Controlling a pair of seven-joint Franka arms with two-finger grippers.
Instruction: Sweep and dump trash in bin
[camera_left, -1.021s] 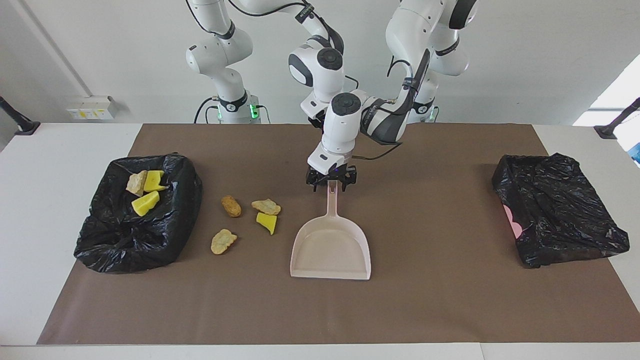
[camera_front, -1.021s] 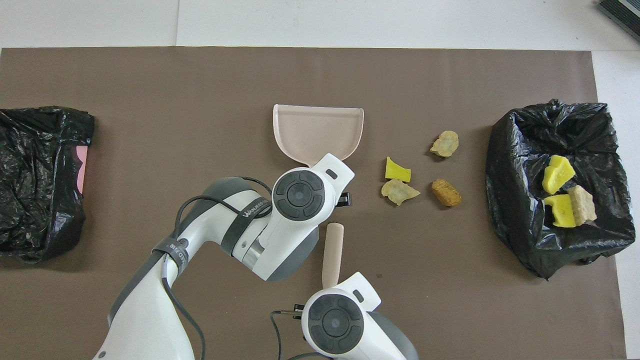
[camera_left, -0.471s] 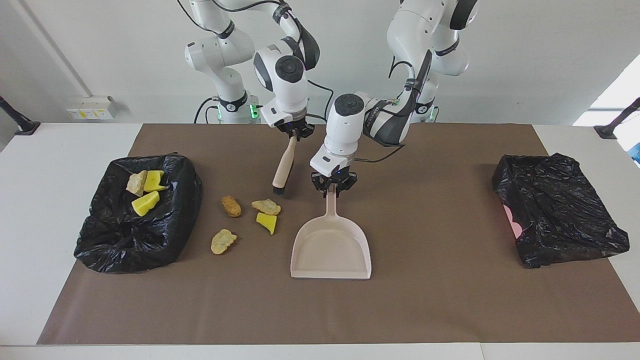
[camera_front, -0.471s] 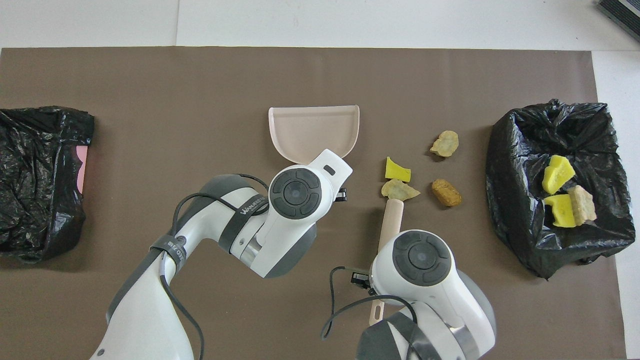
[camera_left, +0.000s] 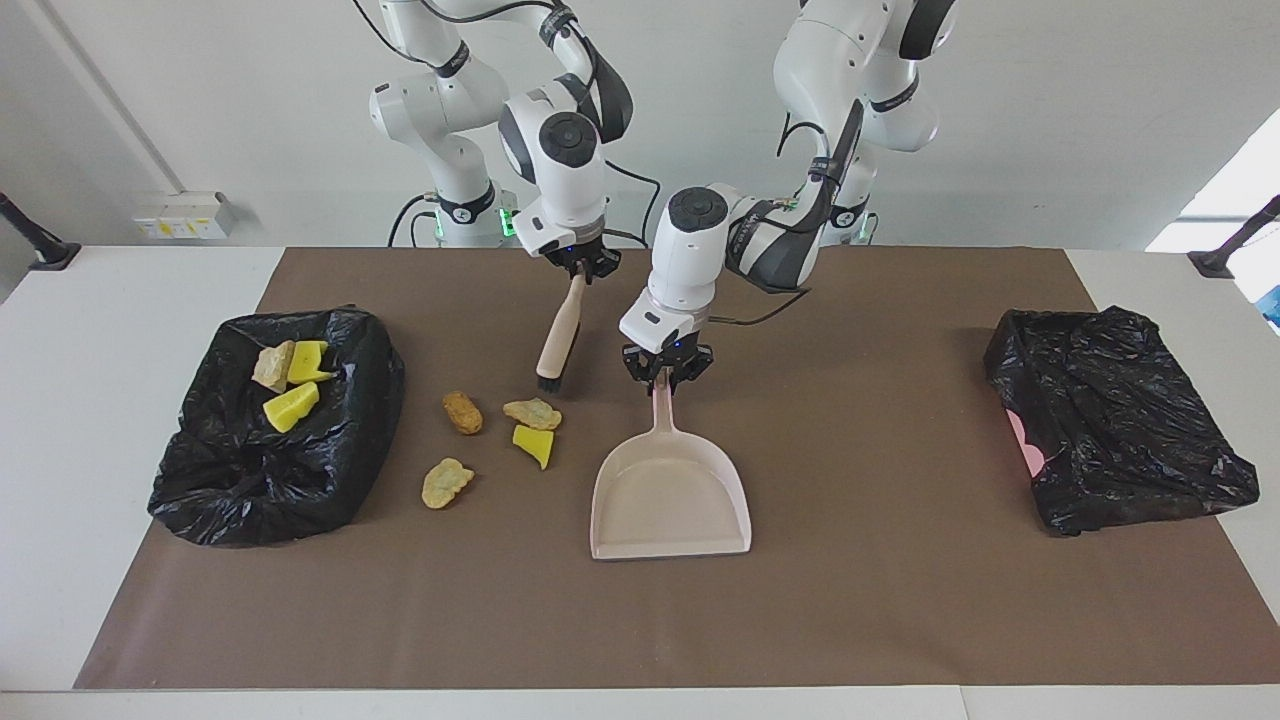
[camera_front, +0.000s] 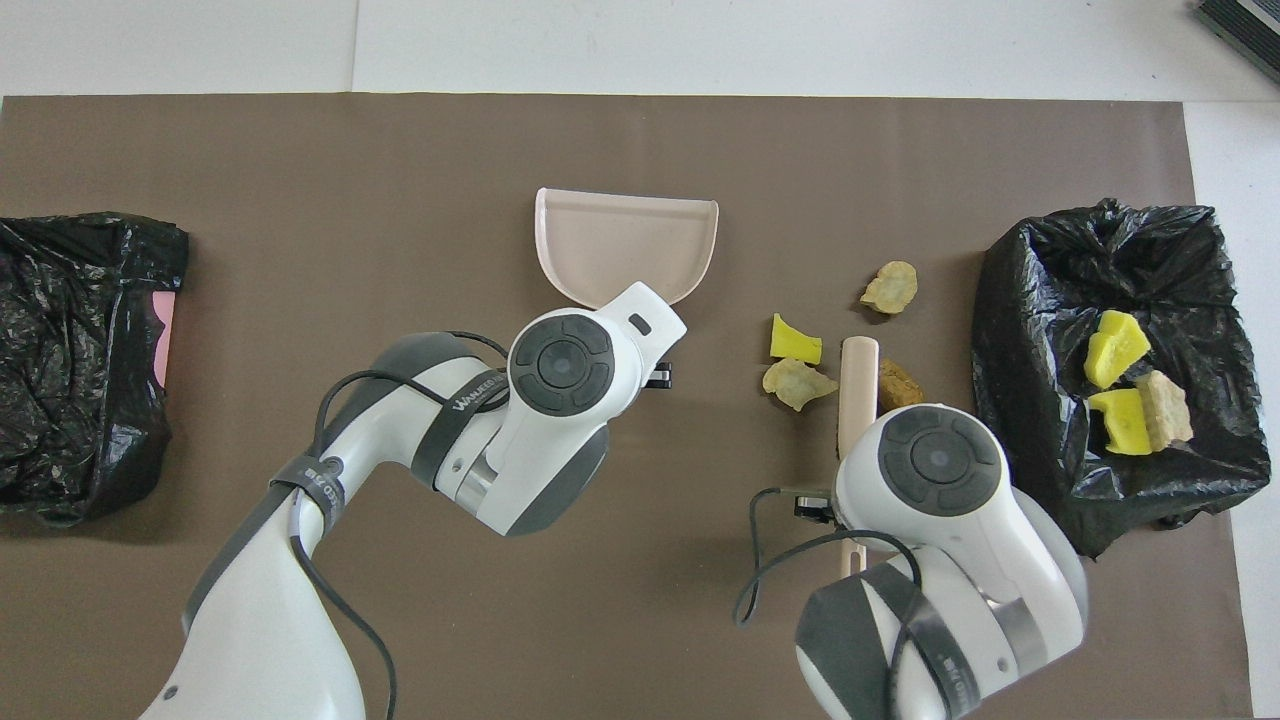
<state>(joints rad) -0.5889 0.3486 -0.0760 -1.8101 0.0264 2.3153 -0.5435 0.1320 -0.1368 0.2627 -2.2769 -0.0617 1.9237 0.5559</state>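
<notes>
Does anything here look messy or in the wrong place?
Yes. Four scraps lie loose on the brown mat between the dustpan and the black bin bag, not in it. Three scraps are already in that bag. Nothing looks broken.

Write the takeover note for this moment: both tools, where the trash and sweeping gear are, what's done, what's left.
Left tool: shut on the dustpan handle; the pan lies flat on the mat.
Right tool: shut on the brush, held in the air with its bristles down, over the mat beside the loose trash.
Done: three scraps in the bin at the right arm's end.
Left: four scraps on the mat between that bin and the dustpan; sweep them in and dump.
Second bin at the left arm's end, contents unclear.
</notes>
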